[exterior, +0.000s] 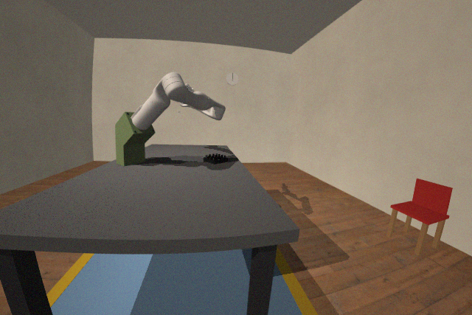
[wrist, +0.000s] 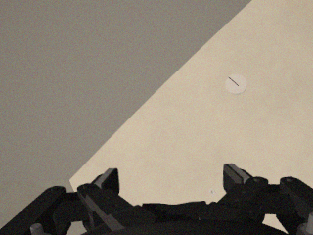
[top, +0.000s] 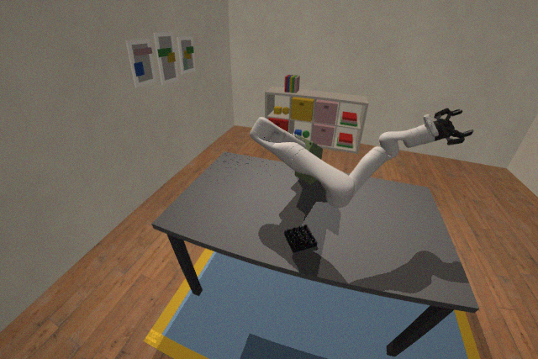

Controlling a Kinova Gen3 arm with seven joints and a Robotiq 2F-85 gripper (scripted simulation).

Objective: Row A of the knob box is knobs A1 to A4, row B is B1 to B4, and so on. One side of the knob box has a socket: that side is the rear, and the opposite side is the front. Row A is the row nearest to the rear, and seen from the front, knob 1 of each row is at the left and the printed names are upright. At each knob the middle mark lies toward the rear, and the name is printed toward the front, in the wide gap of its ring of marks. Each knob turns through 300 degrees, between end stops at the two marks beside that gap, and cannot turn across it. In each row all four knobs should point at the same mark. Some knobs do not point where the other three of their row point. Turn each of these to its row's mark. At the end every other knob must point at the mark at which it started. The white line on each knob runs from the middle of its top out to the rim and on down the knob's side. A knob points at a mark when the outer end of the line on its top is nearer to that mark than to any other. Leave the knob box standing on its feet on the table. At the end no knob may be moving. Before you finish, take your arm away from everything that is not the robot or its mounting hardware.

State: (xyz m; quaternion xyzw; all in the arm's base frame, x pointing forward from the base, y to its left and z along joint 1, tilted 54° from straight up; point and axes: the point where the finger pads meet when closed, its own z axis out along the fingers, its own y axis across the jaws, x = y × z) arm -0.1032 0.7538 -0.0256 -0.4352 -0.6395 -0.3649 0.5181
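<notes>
The black knob box (top: 302, 237) (exterior: 217, 158) stands on the dark grey table (top: 234, 198) (exterior: 152, 197), near one long edge. It is small in the top and exterior views, and I cannot read its knob lines or names. My gripper (top: 454, 127) (wrist: 170, 178) is open and empty. It is stretched out high in the air past the table's far side, a long way from the knob box. The wrist view shows only the fingers against the wall and ceiling. In the exterior view the white forearm hides the gripper.
The arm's green base (top: 309, 153) (exterior: 129, 144) stands on the table behind the knob box. A shelf unit (top: 316, 118) with coloured boxes stands at the far wall. A red chair (exterior: 422, 208) stands on the floor. A round wall clock (exterior: 231, 78) (wrist: 235, 84) hangs high.
</notes>
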